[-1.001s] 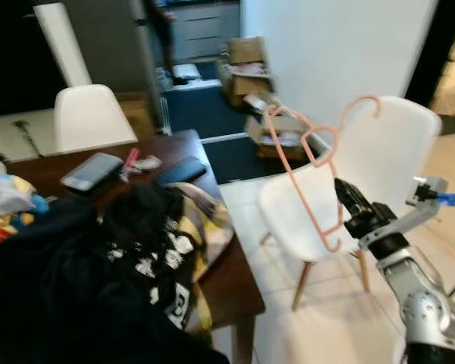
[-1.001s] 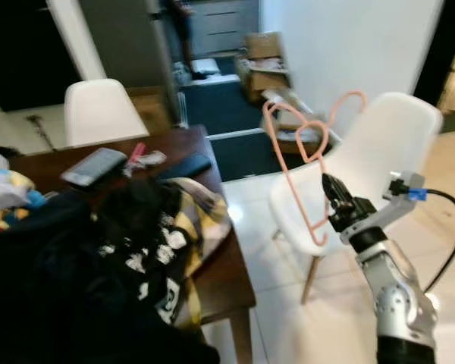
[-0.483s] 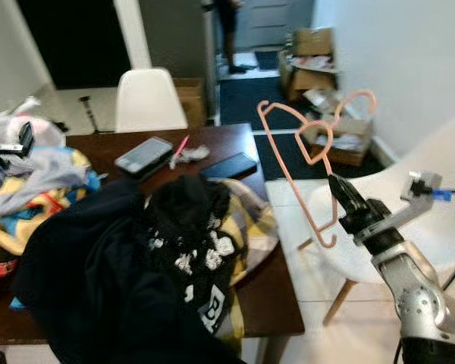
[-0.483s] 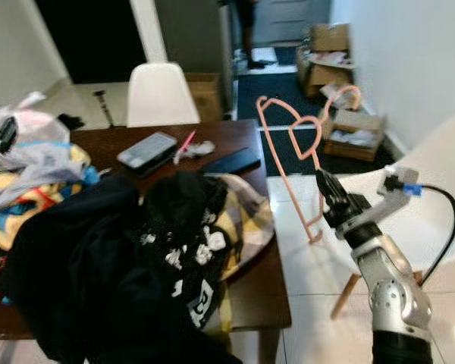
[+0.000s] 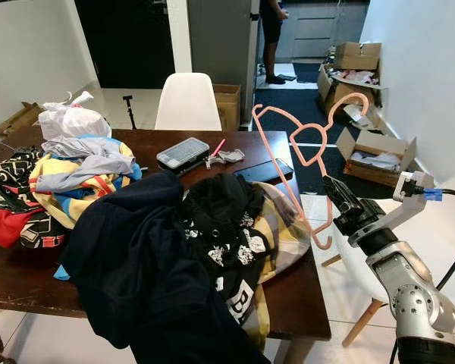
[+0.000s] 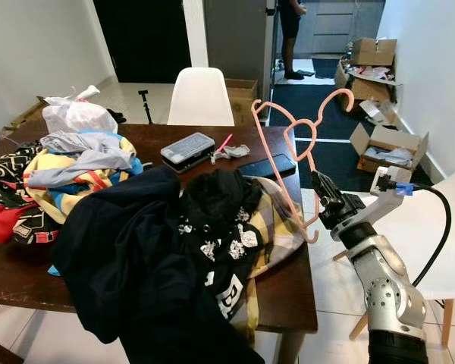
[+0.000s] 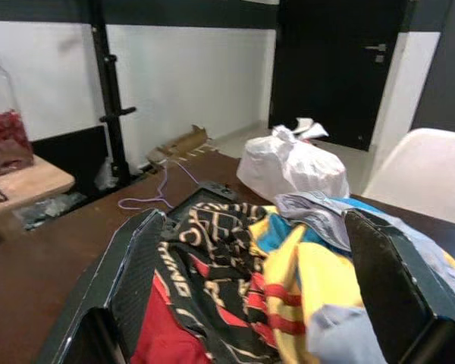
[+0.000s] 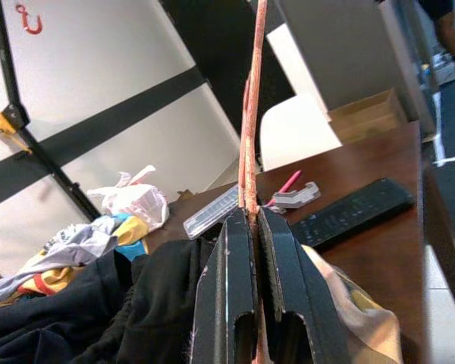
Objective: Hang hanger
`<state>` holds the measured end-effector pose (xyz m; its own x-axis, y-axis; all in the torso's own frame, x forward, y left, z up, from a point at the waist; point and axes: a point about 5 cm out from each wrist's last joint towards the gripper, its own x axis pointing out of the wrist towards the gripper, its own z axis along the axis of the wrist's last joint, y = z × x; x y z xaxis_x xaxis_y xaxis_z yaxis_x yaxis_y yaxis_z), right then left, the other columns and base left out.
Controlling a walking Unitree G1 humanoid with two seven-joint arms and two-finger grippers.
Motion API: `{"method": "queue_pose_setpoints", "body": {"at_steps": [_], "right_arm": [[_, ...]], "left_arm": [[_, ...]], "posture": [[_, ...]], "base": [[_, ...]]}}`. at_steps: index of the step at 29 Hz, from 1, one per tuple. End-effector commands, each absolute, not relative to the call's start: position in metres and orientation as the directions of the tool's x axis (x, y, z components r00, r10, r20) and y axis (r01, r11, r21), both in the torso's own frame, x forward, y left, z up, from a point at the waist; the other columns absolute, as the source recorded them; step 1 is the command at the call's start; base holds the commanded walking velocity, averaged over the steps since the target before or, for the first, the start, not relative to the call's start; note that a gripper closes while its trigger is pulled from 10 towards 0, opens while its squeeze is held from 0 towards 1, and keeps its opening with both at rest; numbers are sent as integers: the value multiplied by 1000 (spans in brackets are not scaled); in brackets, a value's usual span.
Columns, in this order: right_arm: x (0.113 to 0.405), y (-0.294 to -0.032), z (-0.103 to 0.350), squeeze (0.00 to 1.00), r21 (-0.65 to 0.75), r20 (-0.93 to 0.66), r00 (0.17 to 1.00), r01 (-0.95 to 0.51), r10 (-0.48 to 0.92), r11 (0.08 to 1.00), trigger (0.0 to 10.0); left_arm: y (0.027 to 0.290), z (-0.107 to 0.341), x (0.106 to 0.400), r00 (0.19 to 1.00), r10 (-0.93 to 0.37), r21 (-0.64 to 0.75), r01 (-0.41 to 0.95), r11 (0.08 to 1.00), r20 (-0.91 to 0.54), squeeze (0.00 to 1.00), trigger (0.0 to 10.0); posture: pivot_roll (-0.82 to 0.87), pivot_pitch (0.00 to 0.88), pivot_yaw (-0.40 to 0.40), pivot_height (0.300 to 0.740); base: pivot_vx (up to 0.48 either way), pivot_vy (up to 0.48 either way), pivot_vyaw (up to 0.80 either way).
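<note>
The pink hanger (image 5: pixel 297 163) is pinched by the right fingers (image 5: pixel 335 199) at four o'clock of the bench (image 5: pixel 288 303); left fingers (image 7: pixel 379 265) are spread wide. It should be kept upright until a rail is found.

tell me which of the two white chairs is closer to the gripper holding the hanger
The white chair just right of the right gripper, beside the pink hanger. The other white chair stands at the table's far side.

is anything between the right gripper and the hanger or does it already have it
Nothing stands between them: the right gripper is already shut on the pink hanger, clamping its shoulder bar and holding it up beside the table. No rail or hook to hang it on can be made out, so that path cannot be judged.
</note>
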<state>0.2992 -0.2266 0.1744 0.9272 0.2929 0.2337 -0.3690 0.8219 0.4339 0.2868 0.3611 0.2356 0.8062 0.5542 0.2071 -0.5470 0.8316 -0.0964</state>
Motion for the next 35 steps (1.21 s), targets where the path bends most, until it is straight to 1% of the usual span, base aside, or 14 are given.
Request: {"method": "queue_pose_setpoints", "body": {"at_steps": [1, 3, 9, 16, 17, 18, 19, 22, 25, 27, 28, 35], "right_arm": [[299, -227, 175, 0, 427, 233, 929, -365, 289, 827, 10000], [298, -228, 176, 0, 406, 227, 929, -362, 291, 839, 10000], [297, -228, 177, 0, 374, 220, 931, -357, 292, 856, 10000], [297, -228, 178, 0, 366, 218, 931, -356, 293, 860, 10000], [297, -228, 179, 0, 364, 216, 931, -356, 294, 861, 10000], [297, -228, 179, 0, 364, 216, 931, -356, 294, 861, 10000], [296, -229, 179, 0, 361, 214, 932, -355, 294, 862, 10000], [296, -229, 180, 0, 360, 214, 932, -354, 293, 863, 10000], [295, -230, 180, 0, 359, 214, 934, -349, 287, 866, 10000], [295, -230, 180, 0, 359, 214, 934, -349, 287, 866, 10000], [294, -229, 179, 0, 360, 214, 934, -347, 286, 866, 10000], [296, -227, 178, 0, 365, 215, 934, -349, 287, 863, 10000]], "left_arm": [[360, 223, 290, 813, 559, -117, -546, 829, 163, 0, 10000], [364, 216, 297, 808, 574, -159, -554, 817, 131, 0, 10000], [370, 212, 304, 796, 595, -200, -569, 797, 106, 0, 10000], [373, 208, 311, 793, 604, -238, -574, 783, 75, 0, 10000], [372, 204, 315, 801, 597, -274, -564, 779, 47, 0, 10000], [372, 204, 315, 801, 597, -274, -564, 779, 47, 0, 10000], [369, 201, 321, 819, 573, -317, -536, 783, 30, 0, 10000], [364, 202, 325, 836, 547, -344, -503, 793, 39, 0, 10000], [345, 206, 335, 875, 478, -316, -433, 844, 79, 0, 10000], [345, 206, 335, 875, 478, -316, -433, 844, 79, 0, 10000], [332, 207, 338, 892, 442, -274, -402, 874, 100, 0, 10000], [322, 208, 340, 901, 415, -242, -379, 893, 122, 0, 10000]], "posture": [[-50, 0, 22, 710], [-70, 0, 20, 710], [-77, 0, 17, 710], [-90, 0, 12, 710], [-97, 0, 10, 710], [-97, 0, 10, 710], [-103, 0, 12, 710], [-108, 0, 16, 710], [-106, 0, 20, 710], [-106, 0, 20, 710], [-106, 0, 20, 710], [-91, 0, 22, 710]], "base": [[0, 0, 0], [0, 0, 0], [0, 0, 0], [0, 0, 0], [0, 0, 0], [0, 0, 0], [0, 0, 0], [0, 0, 0], [0, 82, 0], [0, 247, 0], [0, 480, 0], [0, 480, 0]]}}
